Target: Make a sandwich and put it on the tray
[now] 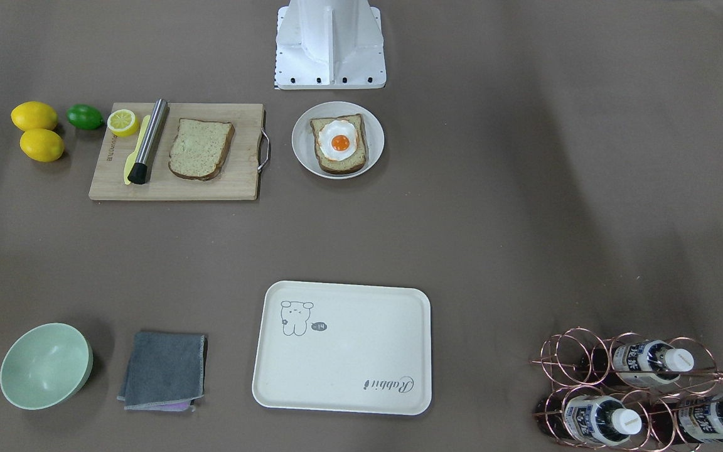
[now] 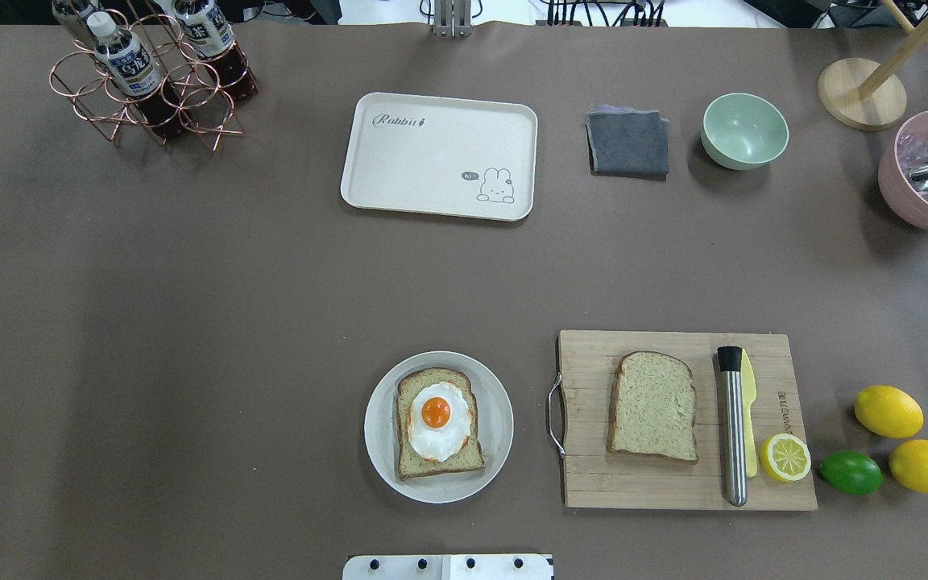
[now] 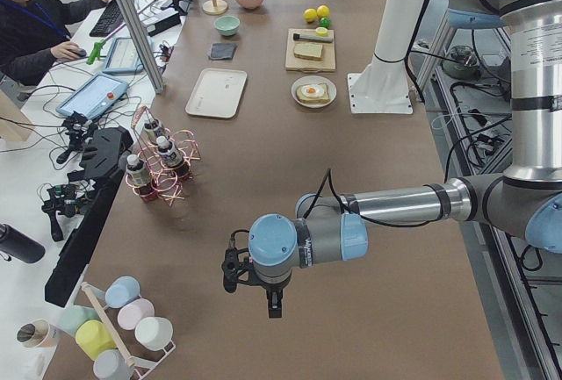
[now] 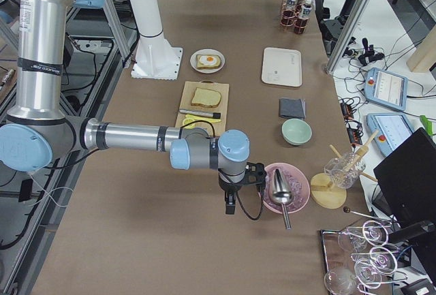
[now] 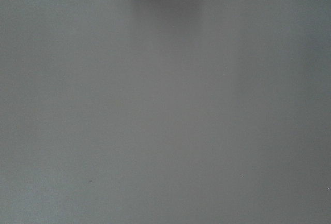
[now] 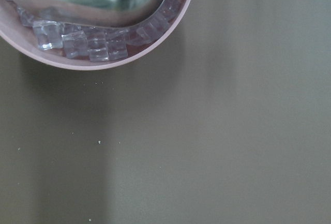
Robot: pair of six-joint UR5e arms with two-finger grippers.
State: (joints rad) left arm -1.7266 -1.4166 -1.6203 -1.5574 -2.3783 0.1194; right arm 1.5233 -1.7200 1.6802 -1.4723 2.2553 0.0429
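One wholegrain bread slice [image 2: 441,469] topped with a fried egg [image 2: 437,419] lies on a round white plate [image 2: 375,427]. A second bare slice [image 2: 653,407] lies on the wooden cutting board [image 2: 593,483]. The cream tray [image 2: 424,161] sits empty at the far middle of the table. My left gripper [image 3: 274,299] hangs over bare table, far from the food; it shows only in the exterior left view, so I cannot tell its state. My right gripper [image 4: 230,204] hangs beside a pink bowl, seen only in the exterior right view; I cannot tell its state.
A metal rod [image 2: 731,427], yellow knife and half lemon [image 2: 785,457] share the board; lemons [image 2: 888,411] and a lime [image 2: 851,472] lie beside it. Bottle rack [image 2: 150,80], grey cloth [image 2: 627,143], green bowl [image 2: 744,130] and pink ice bowl [image 2: 907,197] line the far edge.
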